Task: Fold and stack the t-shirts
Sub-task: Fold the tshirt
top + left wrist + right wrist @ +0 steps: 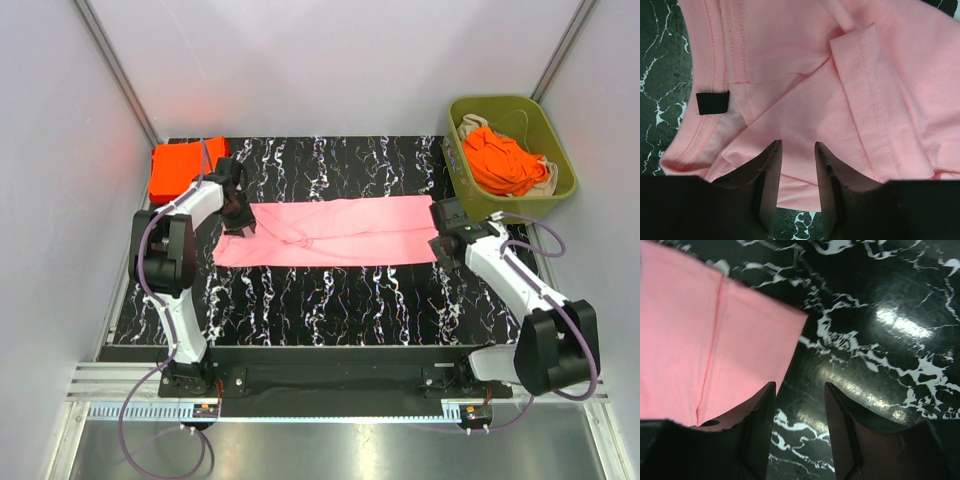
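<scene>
Pink t-shirt folded lengthwise, flat at centre; folded orange-red t-shirt far left; crumpled orange-red t-shirt far right.

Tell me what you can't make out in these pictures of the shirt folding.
Shirt count in the bin: top view, the orange heap is bunched, walls hide its lower part.
Layers in the orange stack: top view, seen only from above, left arm overlaps its corner.
Pink shirt's ends: top view, left gripper and right gripper overlap them; wrist views cut off the rest.
</scene>
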Controlling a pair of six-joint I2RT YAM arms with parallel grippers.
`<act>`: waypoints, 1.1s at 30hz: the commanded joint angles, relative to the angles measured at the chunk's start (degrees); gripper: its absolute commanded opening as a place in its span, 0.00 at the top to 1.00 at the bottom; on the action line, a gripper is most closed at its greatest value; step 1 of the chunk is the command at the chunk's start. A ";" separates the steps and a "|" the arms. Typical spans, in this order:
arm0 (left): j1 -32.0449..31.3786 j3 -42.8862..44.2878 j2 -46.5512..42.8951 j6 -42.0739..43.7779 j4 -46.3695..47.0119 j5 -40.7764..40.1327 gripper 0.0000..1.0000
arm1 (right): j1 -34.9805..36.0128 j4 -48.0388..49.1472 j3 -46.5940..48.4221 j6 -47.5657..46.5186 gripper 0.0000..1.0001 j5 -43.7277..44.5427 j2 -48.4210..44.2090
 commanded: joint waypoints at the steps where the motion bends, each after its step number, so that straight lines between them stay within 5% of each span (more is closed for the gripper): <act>1: 0.32 2.89 1.10 0.27 1.43 -0.03 0.62 | -4.78 0.98 -1.09 4.50 0.49 -1.60 2.38; 23: 0.06 2.02 0.67 0.62 0.91 -0.38 0.62 | -11.74 13.29 0.40 2.11 0.55 -5.91 20.05; 29: 0.15 2.37 0.31 0.71 0.29 -2.21 0.62 | -12.00 13.29 -1.53 2.81 0.76 -4.25 21.54; 31: 0.06 2.37 0.40 0.28 0.02 -2.66 0.62 | -12.00 13.20 -2.32 2.90 1.00 -3.28 21.11; 33: 0.06 2.37 0.58 0.01 0.11 -2.75 0.62 | -12.00 13.20 -3.29 2.38 1.00 -2.84 20.23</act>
